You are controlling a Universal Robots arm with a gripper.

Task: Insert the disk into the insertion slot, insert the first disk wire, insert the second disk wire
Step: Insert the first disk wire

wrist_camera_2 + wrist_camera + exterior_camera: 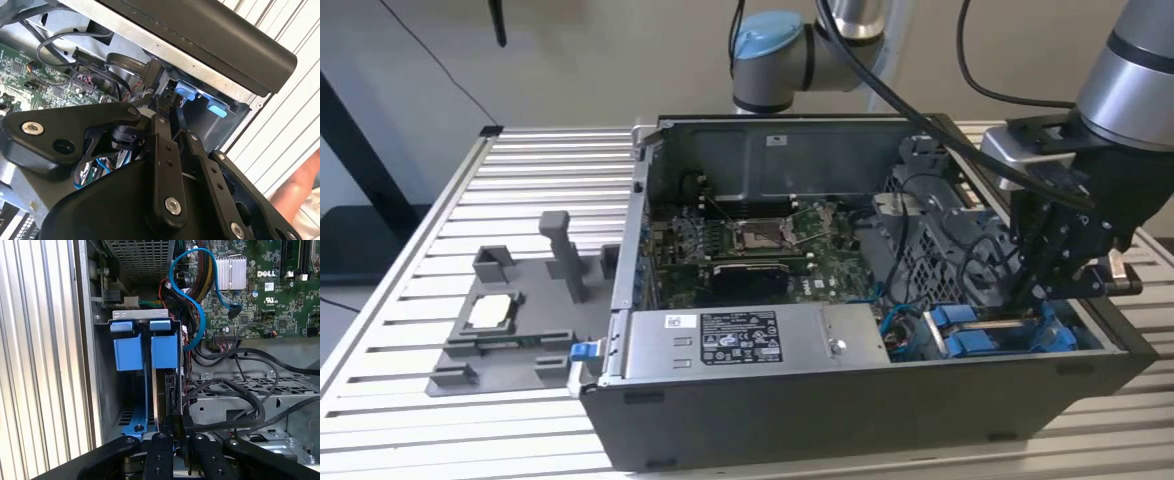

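Disk point(164, 352) seated in insertion slot point(131, 315), near corner of computer case point(854, 420) at exterior view's right; gripper point(164, 107) apparently pinched shut on black wire connector point(175, 419) at disk's end: best kept square to port, pressed straight, loose cables clear.

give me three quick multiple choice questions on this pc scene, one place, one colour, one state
1. In the exterior view the gripper is: A at the grey fixture; B at the insertion slot; C at the power-supply box.
2. The slot's plastic tabs are: A red; B blue; C yellow.
3. The computer case is: A open; B closed; C upside down.
Key: B, it reaches down at the blue-tabbed bay; B, both tabs show blue; A, the motherboard shows inside.
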